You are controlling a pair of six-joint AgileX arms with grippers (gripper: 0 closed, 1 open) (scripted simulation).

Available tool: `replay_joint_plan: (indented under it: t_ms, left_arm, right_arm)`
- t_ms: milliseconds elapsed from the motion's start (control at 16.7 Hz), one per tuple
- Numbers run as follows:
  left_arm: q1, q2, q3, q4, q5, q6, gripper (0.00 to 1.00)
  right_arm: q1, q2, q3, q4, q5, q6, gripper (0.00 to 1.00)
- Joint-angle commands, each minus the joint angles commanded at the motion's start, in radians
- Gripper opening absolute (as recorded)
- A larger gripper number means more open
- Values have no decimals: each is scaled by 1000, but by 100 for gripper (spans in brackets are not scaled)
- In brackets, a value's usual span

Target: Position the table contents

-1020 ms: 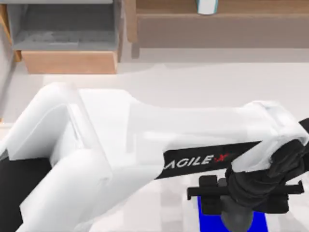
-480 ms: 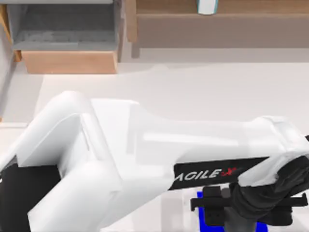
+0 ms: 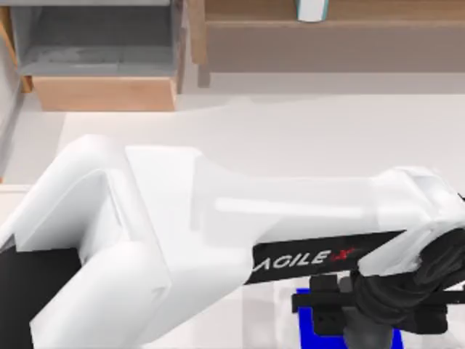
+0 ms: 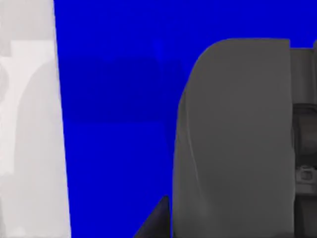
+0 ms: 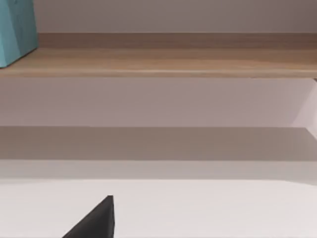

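My left arm reaches across the table from the left, and its gripper hangs over a blue mat near the front right. Under the black wrist bar a dark grey rounded body shows: the mouse, with the gripper shut on it. In the left wrist view the mouse looms close beside one dark fingertip, with the blue mat beneath and white table at the side. A small white item with light-blue edges stands on the back shelf.
A wooden shelf runs along the back, with a grey open box and a wooden drawer at the back left. The right wrist view faces that shelf, with a teal block on it and white table below.
The left arm has shifted slightly toward the table's front edge with the mouse, and about as much of the blue mat shows as before. Since half a second ago it has barely moved.
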Motion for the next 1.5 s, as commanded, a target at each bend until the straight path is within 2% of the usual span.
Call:
replay_joint_plan:
  t_ms: [1440, 1500]
  left_arm:
    - [2, 37, -39, 29, 0, -1, 0]
    - [2, 37, -39, 29, 0, -1, 8]
  right_arm:
    - [0, 0, 0, 0, 0, 0, 100]
    - [0, 0, 0, 0, 0, 0, 100]
